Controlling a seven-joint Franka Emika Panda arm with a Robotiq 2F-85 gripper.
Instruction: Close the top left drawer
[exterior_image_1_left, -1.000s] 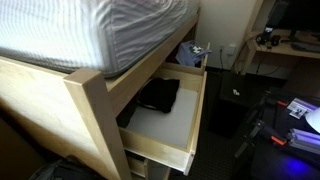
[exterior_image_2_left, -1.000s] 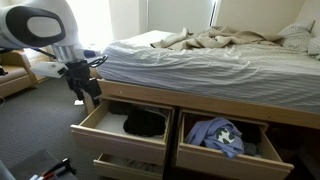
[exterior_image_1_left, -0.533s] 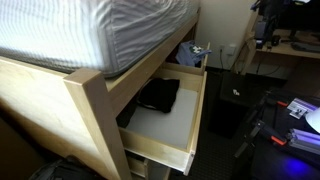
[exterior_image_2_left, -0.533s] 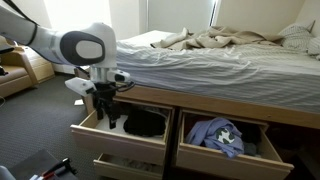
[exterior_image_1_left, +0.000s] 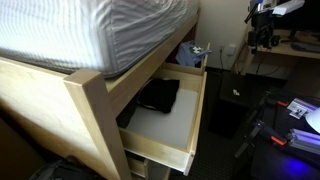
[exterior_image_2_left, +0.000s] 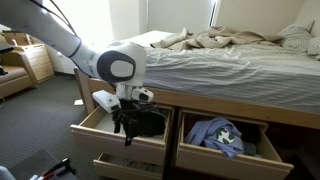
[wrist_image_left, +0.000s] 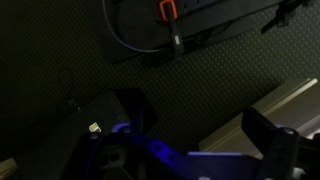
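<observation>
The top left drawer (exterior_image_2_left: 100, 143) under the bed is pulled out, with a black garment (exterior_image_2_left: 152, 122) in it. It also shows in an exterior view (exterior_image_1_left: 162, 128) with its whitish floor, the black garment (exterior_image_1_left: 158, 95) lying at its back. My gripper (exterior_image_2_left: 125, 128) points down over the carpet, out in front of the drawers. It shows small at the top right in an exterior view (exterior_image_1_left: 263, 36). In the wrist view the fingers (wrist_image_left: 195, 135) are dark shapes set apart with nothing between them, and pale wood (wrist_image_left: 285, 100) lies at the right.
The right drawer (exterior_image_2_left: 215, 158) stands open beside it with blue clothing (exterior_image_2_left: 218, 133) inside. A lower drawer (exterior_image_2_left: 120, 166) is also pulled out. The mattress (exterior_image_2_left: 200, 65) overhangs above. A desk (exterior_image_1_left: 285, 50) and cables (wrist_image_left: 140, 40) on dark carpet are nearby.
The arm has swung from the left end of the bed to the right and down; the gripper now hangs in front of the top left drawer. The drawer has not moved.
</observation>
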